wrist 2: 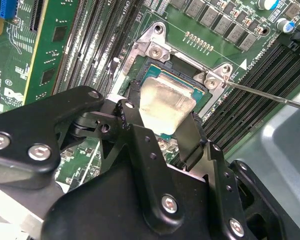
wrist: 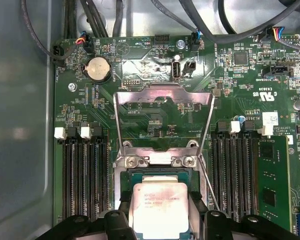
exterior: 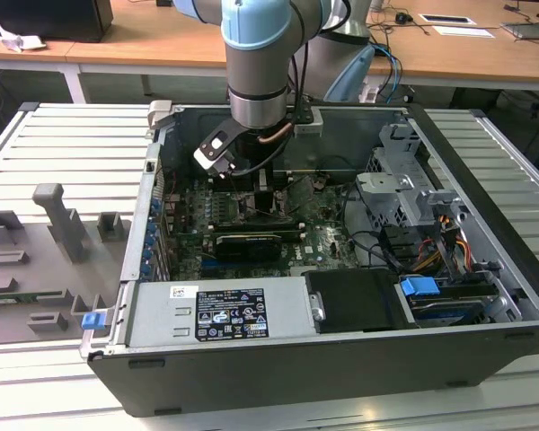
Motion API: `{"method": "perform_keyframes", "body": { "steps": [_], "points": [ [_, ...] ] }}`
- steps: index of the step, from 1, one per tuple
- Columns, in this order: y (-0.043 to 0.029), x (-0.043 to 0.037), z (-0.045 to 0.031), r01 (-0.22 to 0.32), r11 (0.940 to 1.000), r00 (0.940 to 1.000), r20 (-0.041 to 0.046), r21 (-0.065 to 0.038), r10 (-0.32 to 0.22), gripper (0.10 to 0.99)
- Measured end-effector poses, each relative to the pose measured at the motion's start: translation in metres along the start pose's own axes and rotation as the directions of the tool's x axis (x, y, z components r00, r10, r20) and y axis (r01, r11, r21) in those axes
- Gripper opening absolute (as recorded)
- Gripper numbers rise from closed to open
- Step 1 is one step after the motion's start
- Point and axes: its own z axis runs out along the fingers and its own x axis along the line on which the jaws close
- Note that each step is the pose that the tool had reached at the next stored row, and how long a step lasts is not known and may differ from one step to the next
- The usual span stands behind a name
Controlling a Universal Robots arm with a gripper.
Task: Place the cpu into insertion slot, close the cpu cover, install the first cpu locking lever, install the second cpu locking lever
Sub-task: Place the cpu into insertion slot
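Note:
The cpu (wrist: pixel 160 202), a silvery square chip, lies low over the insertion slot (wrist: pixel 157 173) on the green motherboard. My gripper (wrist: pixel 161 212) is shut on it, one black finger (wrist: pixel 124 210) on each side. In the second wrist view the cpu (wrist 2: pixel 166 102) sits between the fingertips (wrist 2: pixel 131 100), level with the slot's frame (wrist 2: pixel 157 70). The cpu cover (wrist: pixel 162 92) stands swung open behind the slot, its square window showing the board. A thin wire locking lever (wrist: pixel 210 187) runs beside the slot, and the lever (wrist 2: pixel 270 95) is raised free. The gripper (exterior: pixel 260 193) reaches deep into the computer case.
Memory slots (wrist: pixel 85 175) flank the socket on both sides. A black card (exterior: pixel 247 244) lies in front of the gripper in the exterior view. Drive cages and cables (exterior: pixel 422 215) fill the case's right side. The case walls (exterior: pixel 144 233) hem the arm in.

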Motion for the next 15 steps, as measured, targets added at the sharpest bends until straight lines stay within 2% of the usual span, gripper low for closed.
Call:
{"method": "perform_keyframes", "body": {
  "steps": [7,8,9,10,14,15],
  "points": [
    [0.0000,0.0000,0.0000,0.000,1.0000,1.0000,-0.0001,0.000,0.000,0.529],
    [0.0000,0.0000,0.0000,0.000,1.0000,1.0000,-0.0001,0.000,0.000,0.541],
    [0.0000,0.0003,0.0001,0.000,1.0000,1.0000,-0.0001,0.000,0.000,0.604],
    [0.0000,0.0005,0.0000,0.000,1.0000,1.0000,-0.0001,0.000,0.000,0.604],
    [0.0006,0.0007,-0.0074,0.000,1.0000,1.0000,-0.0001,0.000,0.000,0.604],
    [0.0009,0.0008,-0.0116,0.000,1.0000,1.0000,0.0000,0.000,0.000,0.604]
  ]
}}
